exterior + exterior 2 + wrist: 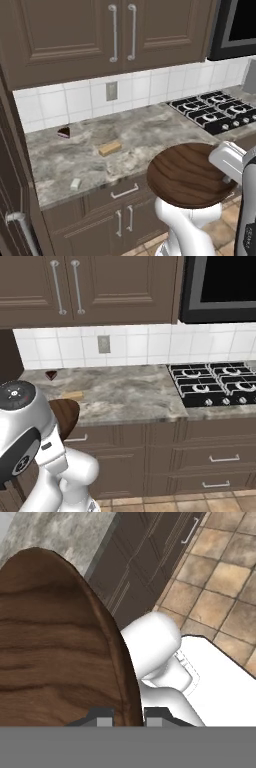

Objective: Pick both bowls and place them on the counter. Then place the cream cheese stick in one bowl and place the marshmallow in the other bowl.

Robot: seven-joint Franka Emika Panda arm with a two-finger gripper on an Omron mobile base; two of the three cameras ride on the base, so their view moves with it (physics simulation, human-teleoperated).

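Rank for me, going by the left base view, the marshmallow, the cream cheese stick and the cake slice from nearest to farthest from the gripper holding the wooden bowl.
The gripper grips the wooden bowl's rim, off the counter front.
1. Cream cheese stick, mid-counter.
2. Marshmallow, near the front edge, farther left.
3. Cake slice, back left by the tiles.

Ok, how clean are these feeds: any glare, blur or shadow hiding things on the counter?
Left base view: even flat light, no glare; the small marshmallow and tan stick look soft, and the wooden bowl covers part of the counter edge. Right base view: sharp enough, but the arm hides most of the bowl. Hand view: the bowl is close and blurry at its rim, the hand shut on it.
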